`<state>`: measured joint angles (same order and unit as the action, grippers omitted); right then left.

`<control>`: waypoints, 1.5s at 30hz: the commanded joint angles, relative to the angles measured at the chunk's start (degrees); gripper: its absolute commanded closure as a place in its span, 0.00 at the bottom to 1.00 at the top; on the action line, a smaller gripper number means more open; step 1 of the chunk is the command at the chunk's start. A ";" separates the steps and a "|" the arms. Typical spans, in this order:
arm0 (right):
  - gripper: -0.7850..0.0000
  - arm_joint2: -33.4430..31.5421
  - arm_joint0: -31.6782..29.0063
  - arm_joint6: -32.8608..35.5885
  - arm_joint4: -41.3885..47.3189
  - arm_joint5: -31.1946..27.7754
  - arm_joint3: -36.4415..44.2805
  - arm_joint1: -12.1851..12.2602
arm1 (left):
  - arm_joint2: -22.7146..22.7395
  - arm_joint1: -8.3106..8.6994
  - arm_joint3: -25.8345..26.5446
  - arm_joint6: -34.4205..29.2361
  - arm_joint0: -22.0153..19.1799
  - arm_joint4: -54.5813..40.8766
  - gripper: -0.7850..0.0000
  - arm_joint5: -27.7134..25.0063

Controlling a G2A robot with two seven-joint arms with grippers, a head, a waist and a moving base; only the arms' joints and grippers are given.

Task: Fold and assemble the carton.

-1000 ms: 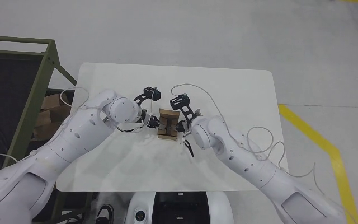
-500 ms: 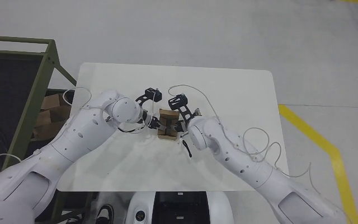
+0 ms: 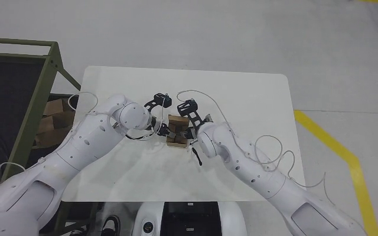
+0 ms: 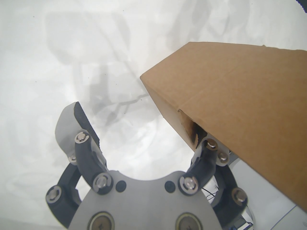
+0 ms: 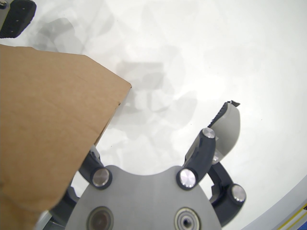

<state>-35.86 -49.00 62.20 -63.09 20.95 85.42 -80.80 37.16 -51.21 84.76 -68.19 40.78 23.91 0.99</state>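
A small brown carton (image 3: 176, 130) stands partly folded near the middle of the white table (image 3: 248, 94). My left gripper (image 3: 160, 128) is against its left side and my right gripper (image 3: 190, 132) against its right side. In the left wrist view the left gripper (image 4: 141, 130) is open; one finger (image 4: 79, 123) is free over the table, and the other is hidden behind a carton (image 4: 239, 108) panel. In the right wrist view the right gripper (image 5: 158, 130) is open too; one finger (image 5: 226, 125) is free, the other covered by the carton (image 5: 48, 111). The left arm's fingertip (image 5: 16, 20) shows beyond the carton.
A green-framed rack (image 3: 35, 71) with cardboard pieces (image 3: 53, 115) stands off the table's left edge. A short black cable (image 3: 198, 157) hangs from the right arm's wrist. A yellow floor line (image 3: 331, 141) runs at the right.
The right arm has shifted slightly toward the carton; the carton and the left gripper stay nearly where they were.
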 commanded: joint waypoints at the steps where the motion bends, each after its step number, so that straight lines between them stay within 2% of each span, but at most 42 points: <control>1: 0.00 -0.21 -0.15 0.12 -0.30 -0.11 -0.04 -0.16 | 0.16 -0.10 -0.05 -0.08 0.10 0.14 0.00 -0.05; 21: 0.00 -2.11 -1.32 1.47 -2.77 -1.66 -0.77 -1.57 | 1.37 -1.12 -0.56 -1.26 0.77 1.38 0.00 0.14; 33: 0.00 -2.80 -1.85 3.09 -5.76 0.45 -1.32 -2.55 | 2.02 -1.70 -1.01 -2.03 1.07 1.99 0.00 0.10; 45: 0.00 -4.18 -2.85 2.50 -6.93 -1.21 -0.88 -3.26 | 2.77 -2.21 -1.30 -2.06 1.50 2.46 0.00 -0.46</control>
<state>-39.88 -51.69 64.98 -69.97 19.99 84.35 -84.02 39.83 -53.37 83.48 -70.34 42.22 26.32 0.56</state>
